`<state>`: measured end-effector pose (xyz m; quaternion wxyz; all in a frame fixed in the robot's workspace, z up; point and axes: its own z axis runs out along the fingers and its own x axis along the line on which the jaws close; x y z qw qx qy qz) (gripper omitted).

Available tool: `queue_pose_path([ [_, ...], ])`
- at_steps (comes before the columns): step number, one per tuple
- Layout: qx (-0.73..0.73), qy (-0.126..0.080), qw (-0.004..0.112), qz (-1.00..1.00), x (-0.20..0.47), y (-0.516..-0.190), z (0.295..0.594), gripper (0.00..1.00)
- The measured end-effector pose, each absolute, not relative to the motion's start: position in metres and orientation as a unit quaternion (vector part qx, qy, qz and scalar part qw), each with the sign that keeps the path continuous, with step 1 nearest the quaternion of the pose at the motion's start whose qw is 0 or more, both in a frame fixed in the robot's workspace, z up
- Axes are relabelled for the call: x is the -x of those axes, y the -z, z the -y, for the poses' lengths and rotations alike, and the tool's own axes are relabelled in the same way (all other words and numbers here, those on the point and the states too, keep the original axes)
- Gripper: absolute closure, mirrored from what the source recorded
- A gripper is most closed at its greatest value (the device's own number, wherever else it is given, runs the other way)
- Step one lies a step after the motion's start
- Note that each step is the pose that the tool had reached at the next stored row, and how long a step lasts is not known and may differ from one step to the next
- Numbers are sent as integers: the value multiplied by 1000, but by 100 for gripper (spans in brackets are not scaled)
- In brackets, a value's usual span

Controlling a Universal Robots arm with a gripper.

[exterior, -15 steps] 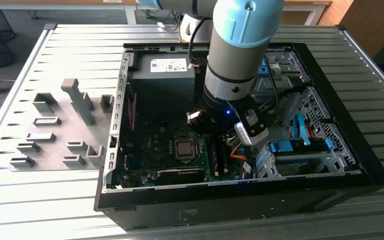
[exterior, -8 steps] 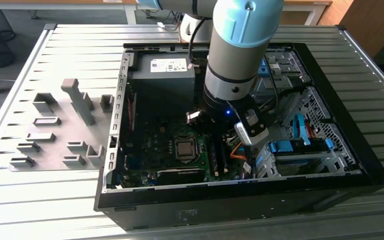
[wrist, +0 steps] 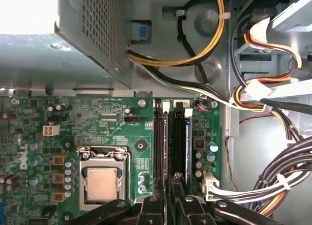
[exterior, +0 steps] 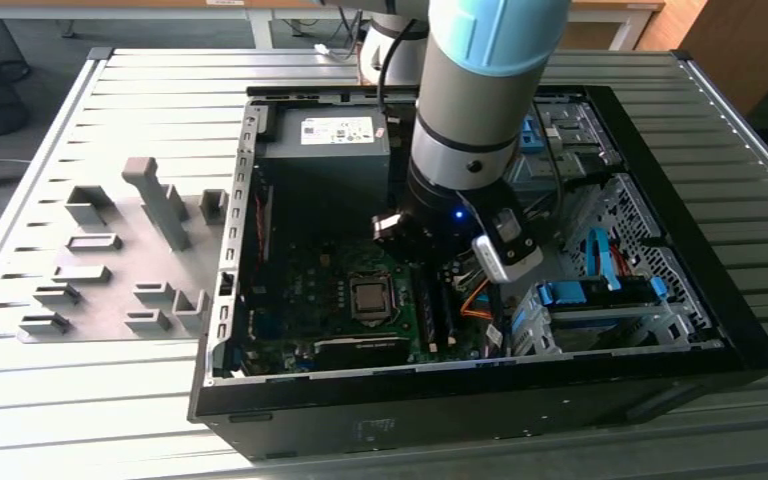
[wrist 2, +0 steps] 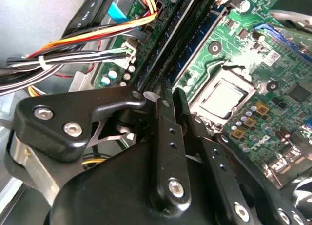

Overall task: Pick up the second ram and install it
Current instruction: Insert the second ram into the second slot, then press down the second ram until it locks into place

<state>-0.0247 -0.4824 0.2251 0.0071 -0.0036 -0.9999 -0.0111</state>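
Observation:
My gripper (exterior: 427,262) is down inside the open computer case, over the memory slots to the exterior view's right of the processor socket (wrist: 101,178). In both wrist views its two black fingers stand almost together, shut on the near end of the second ram (wrist: 176,142), a thin stick seen edge-on. The second ram (wrist 2: 191,44) runs straight out from my gripper (wrist 2: 170,94) and stands upright in a slot of the green motherboard (wrist: 117,122). Beside it, another stick (wrist: 165,147) sits in the neighbouring slot. My gripper (wrist: 175,178) hides the stick's near end.
Bundled cables (wrist: 273,103) hang close to the slots. The power supply box (exterior: 328,150) stands at the back of the case, with blue drive clips (exterior: 584,292) on the exterior view's right. A grey plate of holder blocks (exterior: 131,260) lies outside the case on the slatted table (exterior: 77,400).

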Motion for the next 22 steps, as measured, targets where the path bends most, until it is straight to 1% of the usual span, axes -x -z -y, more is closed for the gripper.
queue_pose_path([
  [3, 4, 11, 8, 1000, 25, -227, 482, 81],
  [4, 4, 11, 8, 1000, 25, -227, 482, 87],
  [5, 4, 11, 8, 1000, 25, -227, 482, 89],
  [10, 4, 11, 8, 1000, 25, -227, 482, 89],
  [22, 4, 10, 9, 1000, 25, -214, 483, 89],
])
